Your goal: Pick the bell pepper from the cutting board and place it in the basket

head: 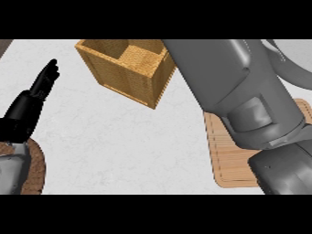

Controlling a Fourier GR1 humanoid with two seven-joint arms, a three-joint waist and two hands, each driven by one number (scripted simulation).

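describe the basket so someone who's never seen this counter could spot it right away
Start from the white marbled counter and look to its far edge, just left of the big grey right forearm that crosses the view. There stands the basket, a tall, square, open-topped box of tan woven material. Unlike the flat wooden cutting board at the right, it rises well above the counter.

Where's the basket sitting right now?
In the head view the basket stands at the counter's far edge, left of centre, between the open left robot hand and the right forearm, which overlaps its right rim.
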